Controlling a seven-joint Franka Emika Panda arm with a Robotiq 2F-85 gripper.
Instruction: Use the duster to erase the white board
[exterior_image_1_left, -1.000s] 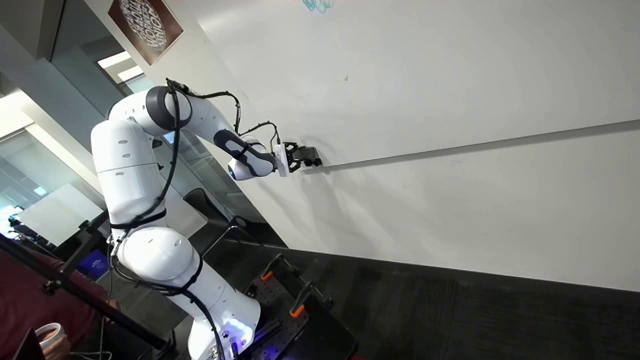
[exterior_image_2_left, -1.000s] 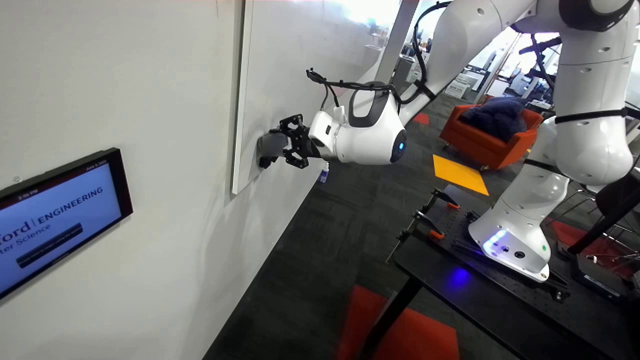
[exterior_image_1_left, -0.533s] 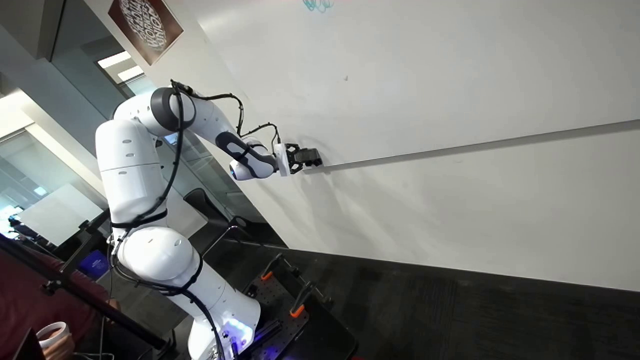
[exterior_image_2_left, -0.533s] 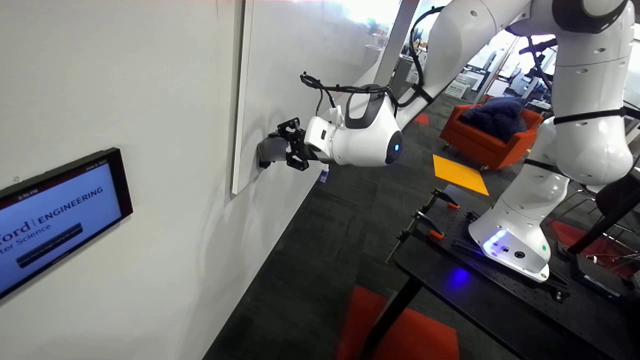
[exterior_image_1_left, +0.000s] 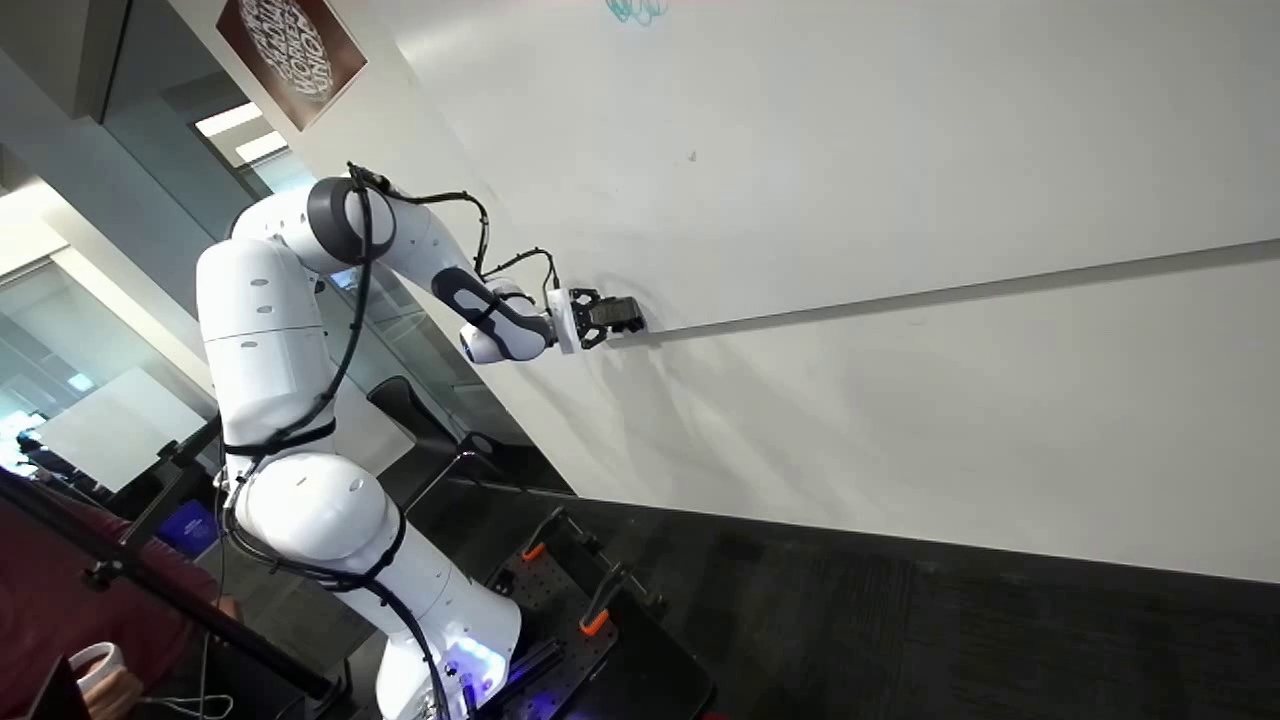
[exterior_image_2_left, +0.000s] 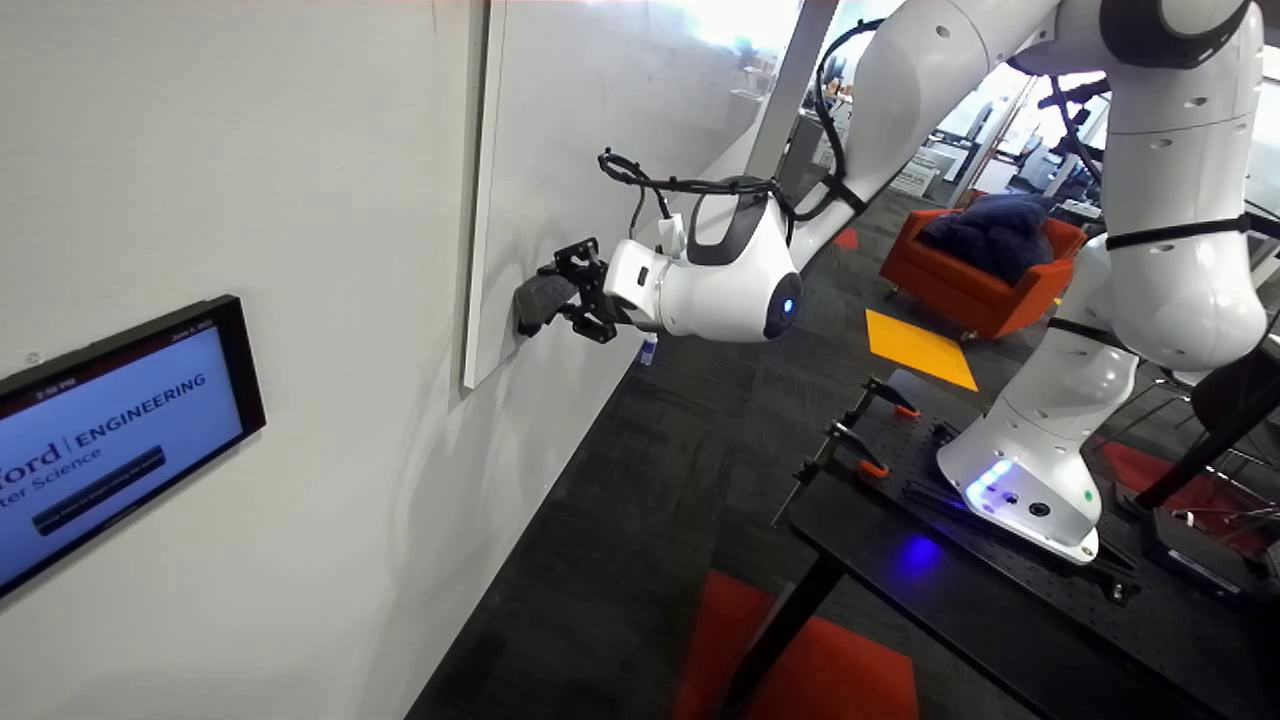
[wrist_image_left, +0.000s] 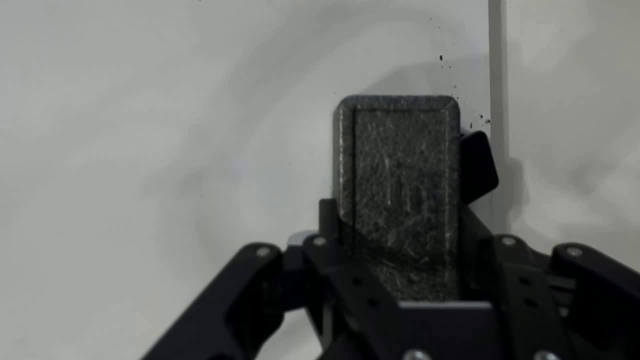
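Compared with half a second earlier, the duster (exterior_image_2_left: 545, 294) is seen slightly turned — a darker, rougher face is shown in an exterior view in place of a paler one — and the wrist (exterior_image_2_left: 715, 297) is shifted a touch toward 7 o'clock there. The duster is pinched by the jaws, which are seen at 6 o'clock in the wrist view, laid against its 9 o'clock and 3 o'clock sides. Its far end is held against or just beside the white board (exterior_image_1_left: 900, 150); which of the two cannot be told. In the wrist view a thin grey strip (wrist_image_left: 497, 60) is seen near it at 3 o'clock, along the board's edge, and dark specks (wrist_image_left: 441, 58) are scattered at about 1 o'clock. A black piece (wrist_image_left: 478, 167) is seen jutting out beside the duster at 3 o'clock; what it belongs to cannot be told.

In an exterior view the duster is placed at the strip's 9 o'clock end. From there, a teal scribble (exterior_image_1_left: 637, 10) is seen well apart at 12 o'clock, a small mark (exterior_image_1_left: 692, 156) at 1 o'clock and a framed picture (exterior_image_1_left: 290, 58) at 10 o'clock. In an exterior view a lit display (exterior_image_2_left: 130, 440) is mounted on the wall (exterior_image_2_left: 320, 180) at 8 o'clock from the duster, and the arm's base (exterior_image_2_left: 1025, 490) is carried by the black bench (exterior_image_2_left: 850, 515) at 4 o'clock.
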